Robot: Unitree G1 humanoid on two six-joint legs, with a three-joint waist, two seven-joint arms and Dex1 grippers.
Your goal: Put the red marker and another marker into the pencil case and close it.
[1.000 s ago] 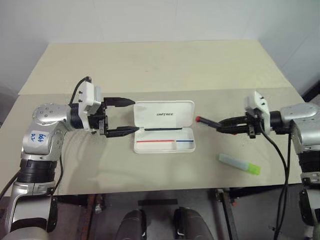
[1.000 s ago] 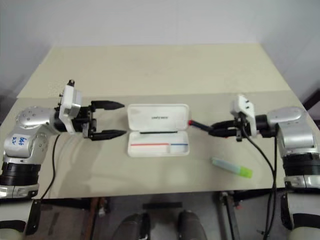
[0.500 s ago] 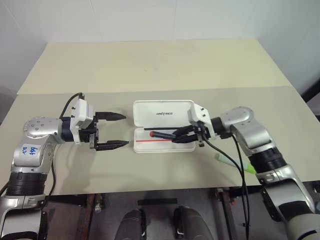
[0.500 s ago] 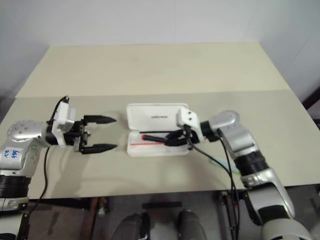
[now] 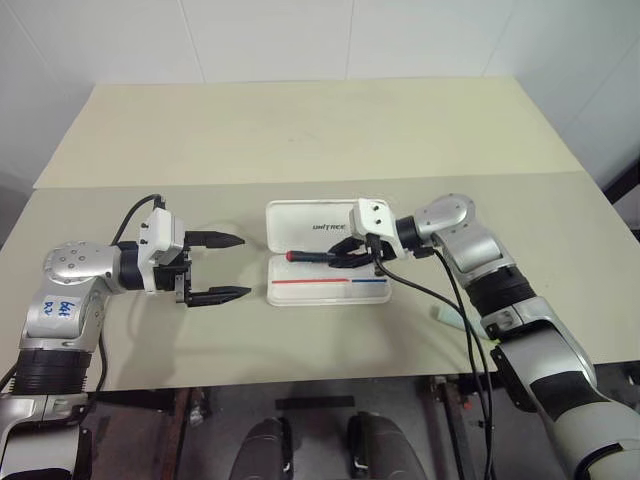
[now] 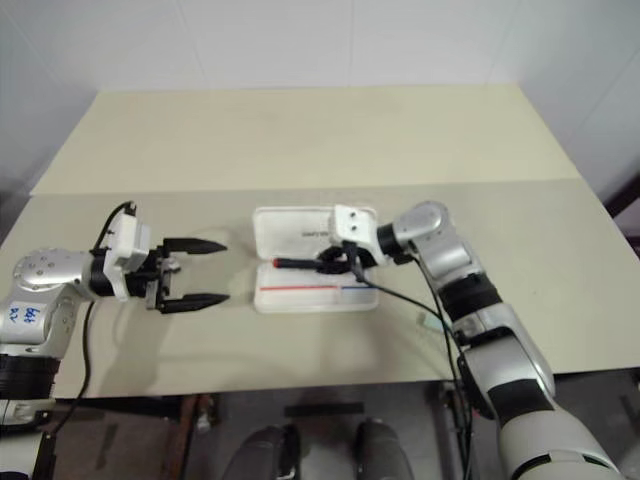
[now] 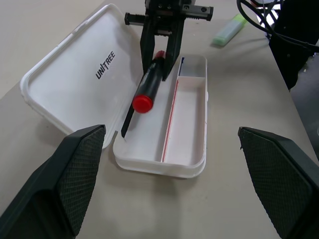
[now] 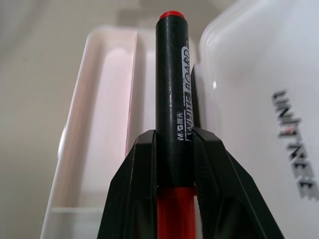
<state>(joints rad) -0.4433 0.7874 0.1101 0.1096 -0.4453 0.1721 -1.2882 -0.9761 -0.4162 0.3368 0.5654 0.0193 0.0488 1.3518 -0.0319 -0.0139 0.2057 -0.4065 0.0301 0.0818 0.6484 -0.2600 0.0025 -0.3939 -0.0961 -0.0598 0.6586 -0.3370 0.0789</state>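
From the head views I see the glossy white, round-cornered pencil case (image 5: 328, 252) lying open on the matte beige worktop (image 5: 300, 130). My right hand (image 5: 340, 256) is clamped on the red marker (image 5: 312, 255) above the tray. My left hand (image 5: 228, 268) gapes wide, holding nothing. In the left wrist view, the mint highlighter (image 7: 229, 31) lies beyond the case. In the right wrist view, the marker's black barrel is pinched between black fingers (image 8: 137, 184).
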